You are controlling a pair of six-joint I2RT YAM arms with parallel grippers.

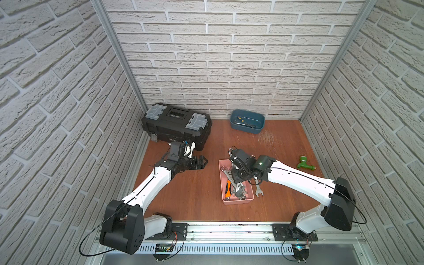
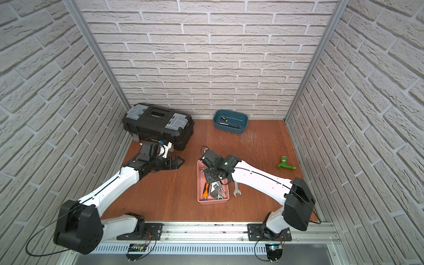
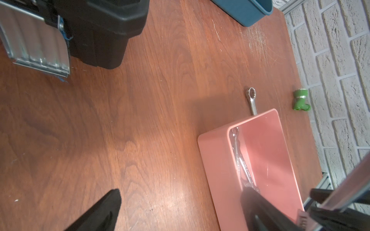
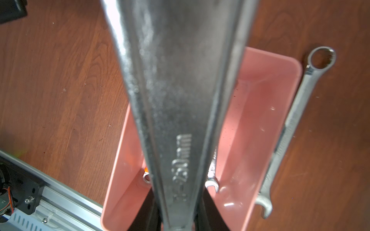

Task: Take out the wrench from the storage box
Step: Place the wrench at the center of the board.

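The pink storage box (image 1: 238, 202) (image 2: 213, 202) stands mid-table, holding several steel wrenches (image 1: 243, 195) and an orange-handled tool (image 1: 227, 191). My right gripper (image 1: 236, 177) (image 2: 210, 176) is above the box and is shut on a large steel adjustable wrench (image 4: 180, 80). Its handle fills the right wrist view above the box (image 4: 260, 120), with the gripper (image 4: 178, 220) clamped on both sides. My left gripper (image 1: 203, 161) (image 2: 180, 160) (image 3: 181, 194) hangs open over bare wood, left of the box (image 3: 216, 170).
A combination wrench (image 1: 258, 188) (image 4: 288, 130) lies on the table along the box's right side. The black toolbox (image 1: 176, 128) sits back left, a dark blue tub (image 1: 247, 121) at the back wall, and a green fitting (image 1: 306, 163) at the right.
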